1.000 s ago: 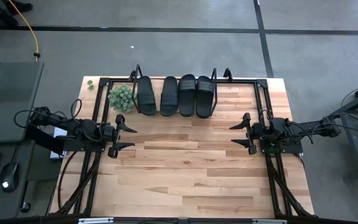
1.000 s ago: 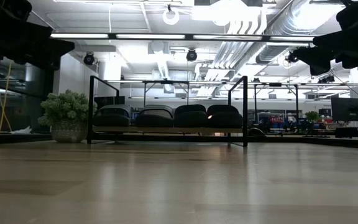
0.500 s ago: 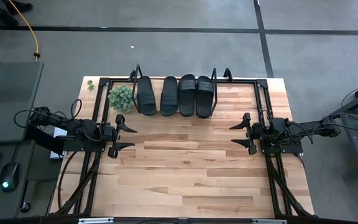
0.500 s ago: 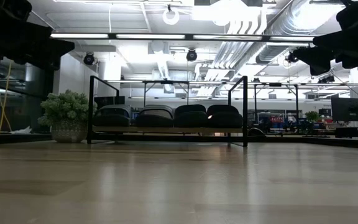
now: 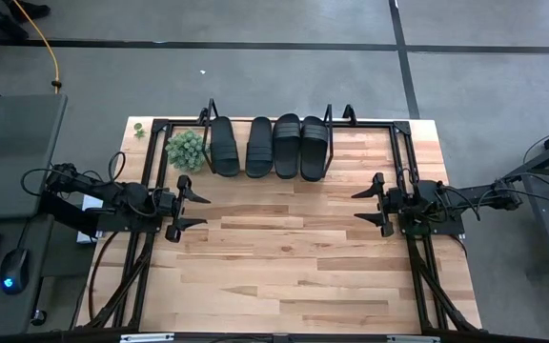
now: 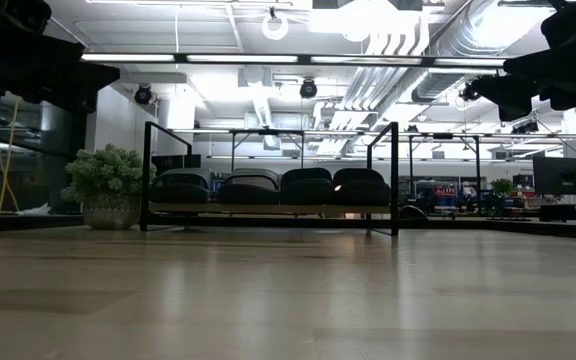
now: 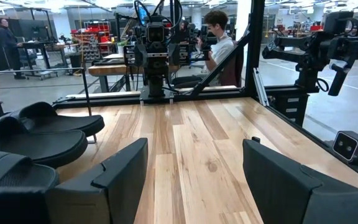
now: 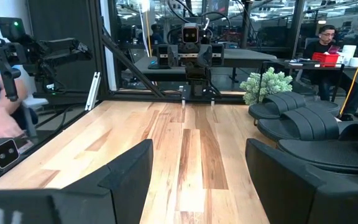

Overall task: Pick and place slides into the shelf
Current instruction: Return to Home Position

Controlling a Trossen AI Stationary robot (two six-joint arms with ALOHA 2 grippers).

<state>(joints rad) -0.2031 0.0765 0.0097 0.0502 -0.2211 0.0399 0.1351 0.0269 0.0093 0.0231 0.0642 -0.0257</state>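
I'm seeing all four slides (image 5: 287, 145) sitting side by side on the shelf (image 5: 337, 117), at the upper middle of the high view. A small green plant (image 5: 187, 149) is standing just beside the shelf's left end. The left gripper (image 5: 206, 211) is hanging at the left-centre of the bench (image 5: 284, 267), its fingers spread apart and holding nothing. The right gripper (image 5: 355, 207) is facing it from right-centre, fingers likewise apart and empty (both are pointing inward across bare wood). In the low view the slides are showing as four dark humps mid-frame, between the shelf's black end frames.
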